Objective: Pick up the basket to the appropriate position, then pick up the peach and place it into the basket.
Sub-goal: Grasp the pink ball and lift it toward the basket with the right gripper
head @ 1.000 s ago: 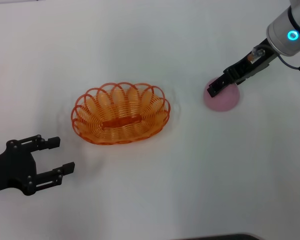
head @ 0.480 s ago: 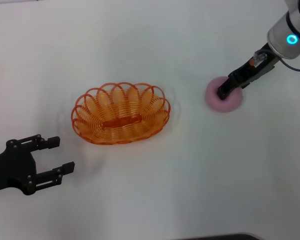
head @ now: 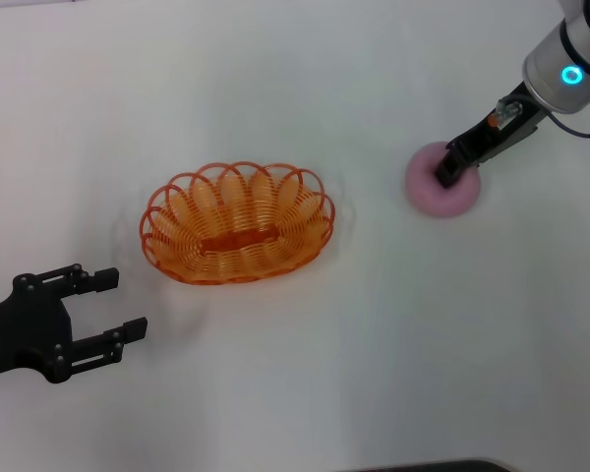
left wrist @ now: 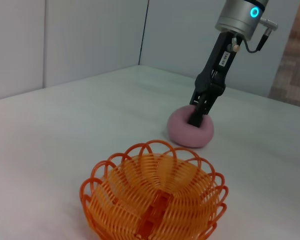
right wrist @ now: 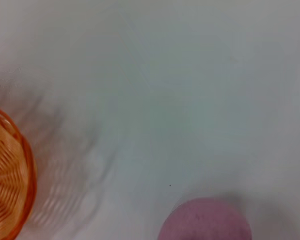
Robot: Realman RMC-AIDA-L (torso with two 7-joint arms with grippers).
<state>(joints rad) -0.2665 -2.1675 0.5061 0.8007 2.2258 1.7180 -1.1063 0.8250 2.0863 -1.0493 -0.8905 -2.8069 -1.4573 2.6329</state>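
Note:
The orange basket [head: 320, 202] stands empty, left of the table's middle; it also shows in the left wrist view [left wrist: 155, 146] and at the edge of the right wrist view [right wrist: 10, 175]. The pink peach [head: 423, 193] lies on the table to the basket's right, apart from it, and shows in the left wrist view [left wrist: 182, 134] and right wrist view [right wrist: 205, 220]. My right gripper [head: 444, 175] closes on the peach, also seen from the left wrist [left wrist: 196, 119]. My left gripper [head: 123, 305] is open and empty at the near left, short of the basket.
The white table [head: 305, 374] carries only the basket and the peach. A pale wall [left wrist: 90, 40] stands behind the table's far edge in the left wrist view.
My right gripper, already over the peach, has partly closed. The peach has shifted slightly. The basket and the left arm have not moved.

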